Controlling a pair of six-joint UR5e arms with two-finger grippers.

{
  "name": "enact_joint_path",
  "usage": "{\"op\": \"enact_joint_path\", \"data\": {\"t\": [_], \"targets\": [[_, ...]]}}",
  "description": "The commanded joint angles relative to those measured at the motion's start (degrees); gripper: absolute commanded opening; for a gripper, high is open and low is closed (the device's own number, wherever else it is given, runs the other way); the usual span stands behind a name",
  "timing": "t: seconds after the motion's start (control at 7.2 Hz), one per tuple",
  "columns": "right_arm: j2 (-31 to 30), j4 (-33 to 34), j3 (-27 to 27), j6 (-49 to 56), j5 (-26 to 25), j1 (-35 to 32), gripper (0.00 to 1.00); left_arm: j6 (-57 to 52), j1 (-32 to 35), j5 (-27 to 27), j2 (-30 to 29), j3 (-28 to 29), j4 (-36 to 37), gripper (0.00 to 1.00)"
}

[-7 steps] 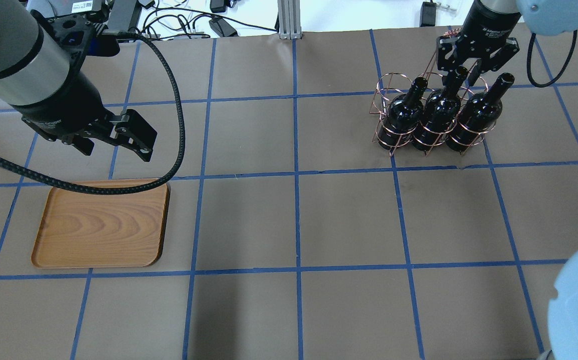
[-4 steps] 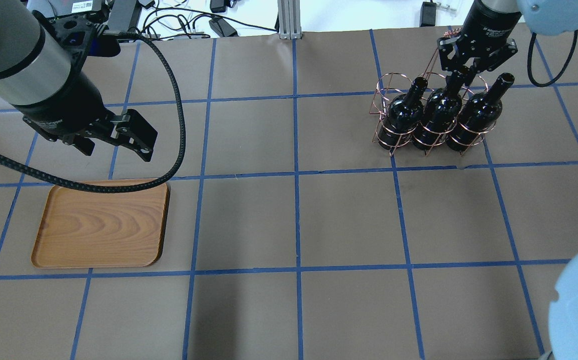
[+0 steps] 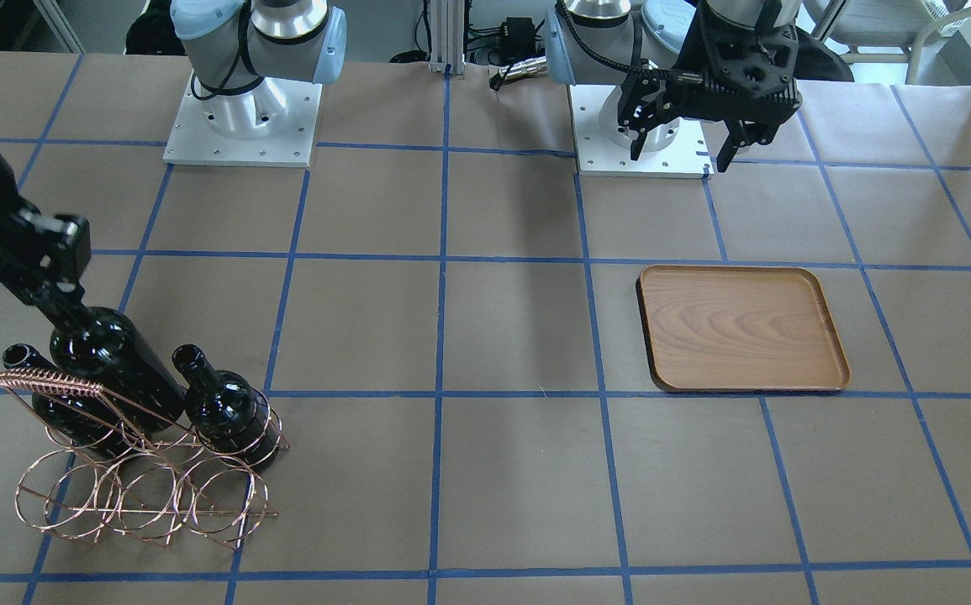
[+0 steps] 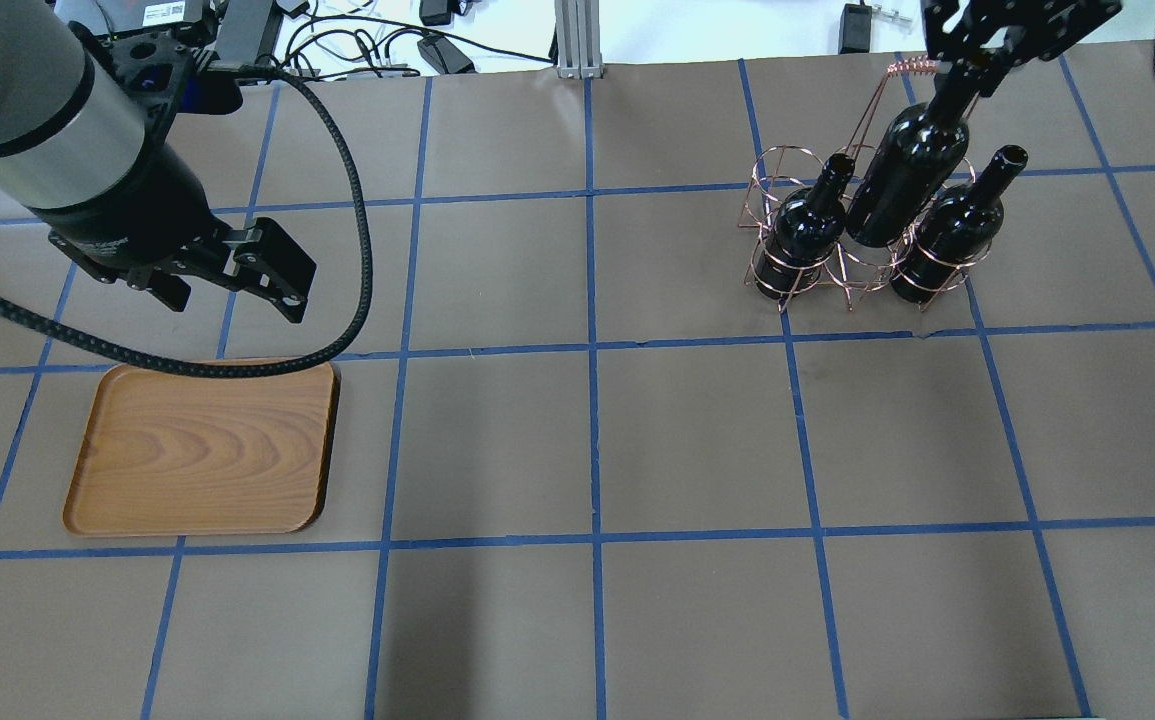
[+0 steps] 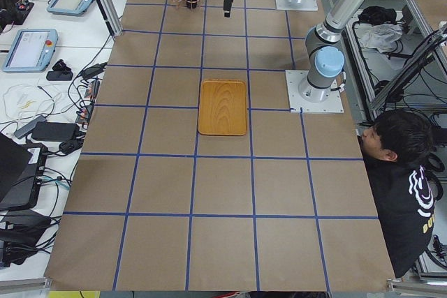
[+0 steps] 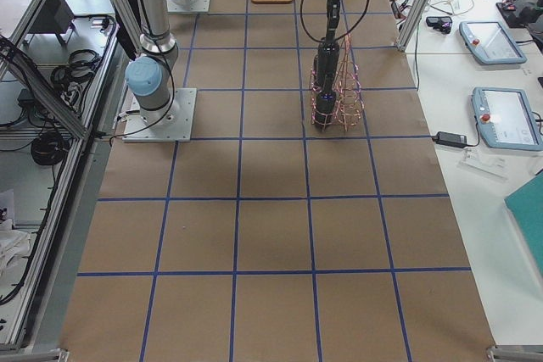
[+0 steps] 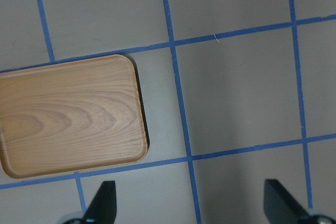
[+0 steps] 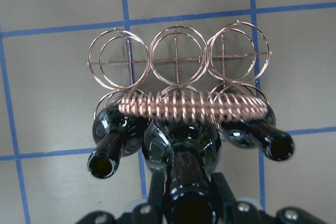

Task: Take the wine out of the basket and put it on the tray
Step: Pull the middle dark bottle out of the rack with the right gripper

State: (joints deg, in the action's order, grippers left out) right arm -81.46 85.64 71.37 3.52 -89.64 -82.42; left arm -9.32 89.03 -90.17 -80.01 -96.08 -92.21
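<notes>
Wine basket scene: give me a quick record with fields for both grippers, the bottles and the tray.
right gripper: shut on the neck of the held wine bottle
held wine bottle: upright, higher than the other two, above the basket's middle slot
other bottles: two, in the basket's outer slots
left gripper: open, empty, above the table near the tray
tray: empty
</notes>
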Motion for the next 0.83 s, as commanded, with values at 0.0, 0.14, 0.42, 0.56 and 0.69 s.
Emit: {"op": "enact_joint_path", "data": {"t": [0.0,0.14,0.42,0.56,0.69], "targets": [[-6.8,-12.3,-1.6,-0.3,-0.2,-1.6,0.22,0.0,0.0,0.0,0.0,0.0,-0.1,1.0],[-7.3,-17.1,0.6,-2.3,0.9,-3.3,0.21,0.0,0.0,0.0,0.0,0.1,-0.1,1.0],[-6.6,-10.3,6.9,-13.4,1.1,-15.7,0.21,-0.2,-0.1,-1.2,0.0,0.1,-0.1,1.0],[-5.4,-6.3,9.0,-21.3,2.2,-20.8,0.21,-0.2,-0.1,-1.2,0.0,0.1,-0.1,1.0],[-4.7,-1.6,9.3,-25.5,4.5,-24.2,0.21,-0.2,-0.1,-1.2,0.1,0.0,-0.1,1.0]]}}
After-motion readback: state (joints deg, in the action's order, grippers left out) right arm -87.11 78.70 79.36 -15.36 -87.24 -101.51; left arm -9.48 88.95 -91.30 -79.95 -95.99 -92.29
